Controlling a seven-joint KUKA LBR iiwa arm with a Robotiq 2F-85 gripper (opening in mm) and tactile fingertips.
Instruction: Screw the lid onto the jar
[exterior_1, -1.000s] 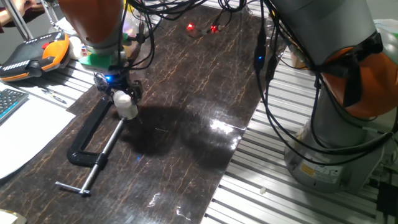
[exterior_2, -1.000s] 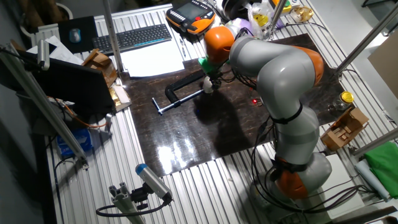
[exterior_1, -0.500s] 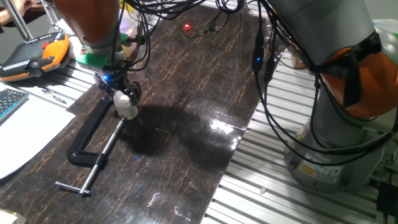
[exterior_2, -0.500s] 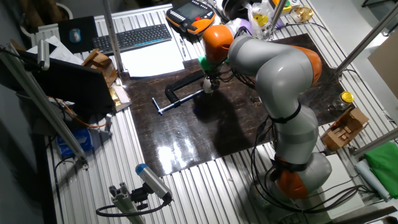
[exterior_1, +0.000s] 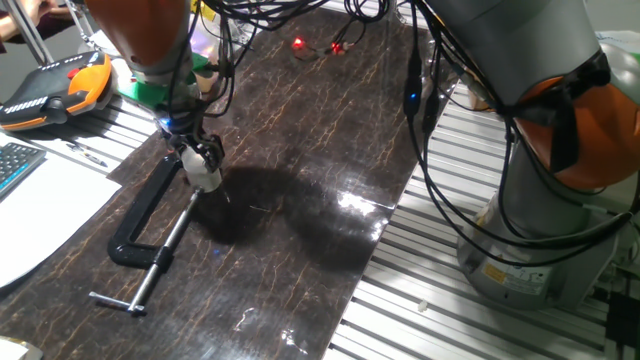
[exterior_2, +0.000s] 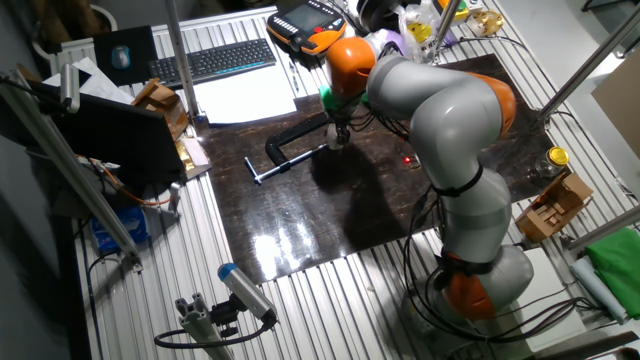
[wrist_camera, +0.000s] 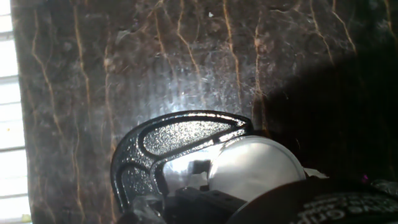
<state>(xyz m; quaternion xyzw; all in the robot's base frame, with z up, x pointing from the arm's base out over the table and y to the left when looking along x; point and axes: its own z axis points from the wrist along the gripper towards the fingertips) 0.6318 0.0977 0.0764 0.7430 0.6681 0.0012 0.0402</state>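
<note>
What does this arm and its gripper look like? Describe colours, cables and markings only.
The arm has grey rounded shells with orange joint bands and loose black cables. A green ring sits above the small black gripper, beside a blue light.

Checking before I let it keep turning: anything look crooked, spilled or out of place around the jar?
Nothing stands out. The jar stands upright on the mat, right beside the C-clamp, with the gripper over its top. The lid itself is hidden, so I cannot tell whether it sits straight. No spill shows.
</note>
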